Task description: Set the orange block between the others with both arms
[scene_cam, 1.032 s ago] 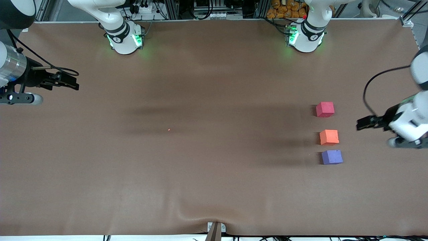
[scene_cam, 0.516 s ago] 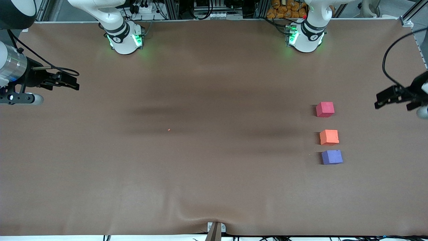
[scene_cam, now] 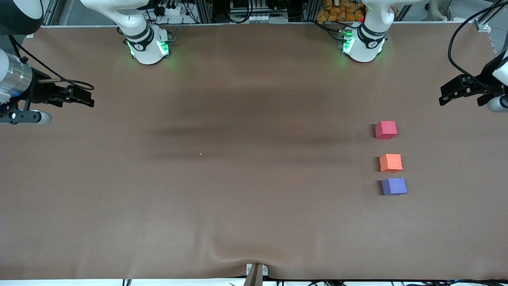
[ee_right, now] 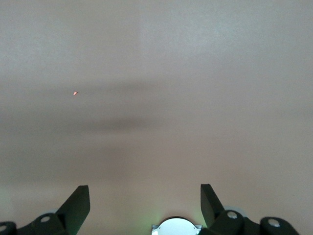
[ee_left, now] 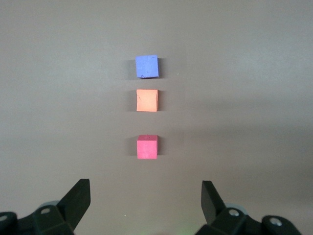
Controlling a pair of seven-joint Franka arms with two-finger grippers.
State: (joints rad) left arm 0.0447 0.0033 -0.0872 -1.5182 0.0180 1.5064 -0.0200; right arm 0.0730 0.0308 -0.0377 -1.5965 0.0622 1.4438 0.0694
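Matte orange block (scene_cam: 390, 163) is seen between red-pink cube (scene_cam: 385, 130) and blue-purple cube (scene_cam: 394, 186) on the brown bench (scene_cam: 254, 206).
Left gripper (scene_cam: 448, 93) and right gripper (scene_cam: 81, 100) are held above opposite bench ends, jaws spread, empty.

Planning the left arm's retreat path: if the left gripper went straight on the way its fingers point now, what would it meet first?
Unclear whether the red-pink cube or bare table: in the left wrist view the red-pink cube is the nearest of the three to the open left gripper, with the orange block and blue-purple cube lined up after it, but depth is unclear, so which it would reach first can't be told.
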